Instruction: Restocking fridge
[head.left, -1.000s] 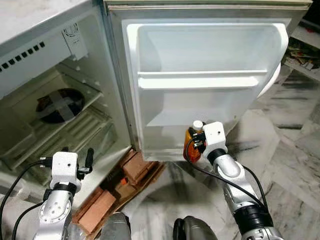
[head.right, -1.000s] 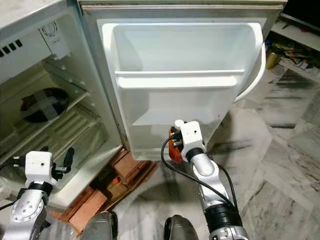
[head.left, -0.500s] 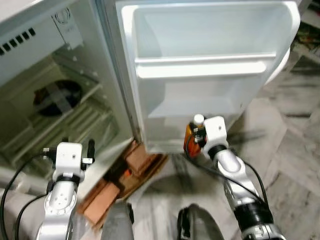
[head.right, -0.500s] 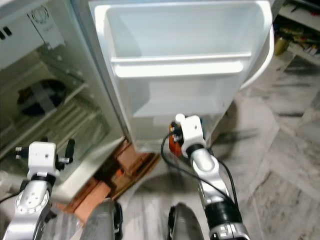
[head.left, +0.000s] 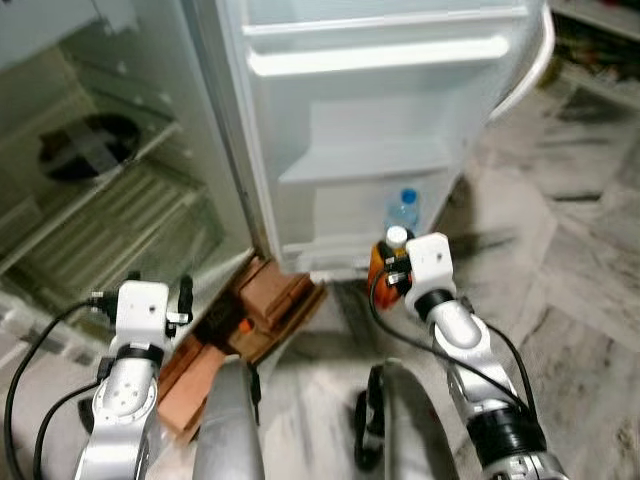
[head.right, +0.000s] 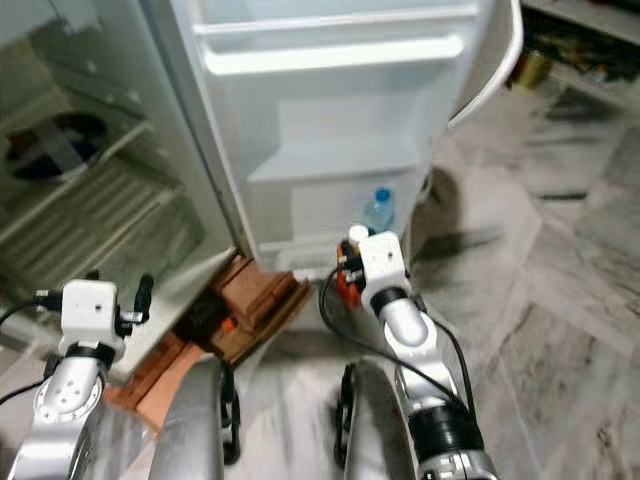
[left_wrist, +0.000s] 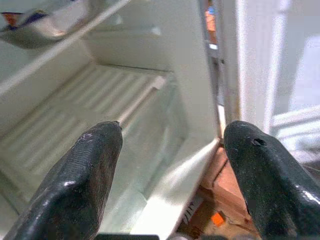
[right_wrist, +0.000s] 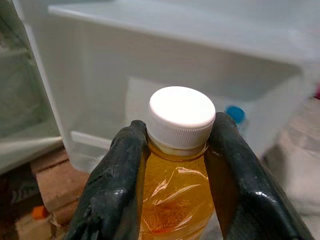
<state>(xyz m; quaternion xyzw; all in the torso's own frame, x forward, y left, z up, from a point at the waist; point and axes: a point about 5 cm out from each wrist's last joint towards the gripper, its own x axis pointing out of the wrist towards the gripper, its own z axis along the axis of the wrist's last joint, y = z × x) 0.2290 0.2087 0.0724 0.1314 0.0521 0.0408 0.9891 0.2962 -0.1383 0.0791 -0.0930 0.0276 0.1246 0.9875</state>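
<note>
Right gripper (right_wrist: 175, 165) fingers pinching orange bottle (right_wrist: 176, 200) neck, upright, just before open fridge door (head.left: 380, 130). Left gripper (left_wrist: 170, 175) fingers spread, facing fridge interior (left_wrist: 115, 100) beside door.

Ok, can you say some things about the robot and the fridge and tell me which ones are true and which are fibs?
1. The right hand grips an amber plastic bottle with a white cap. True.
2. The white fridge door is closed. False: it stands open.
3. The left hand holds a carton. False: it is open and holds nothing.
4. A clear bottle with a blue cap stands low by the door. True.
</note>
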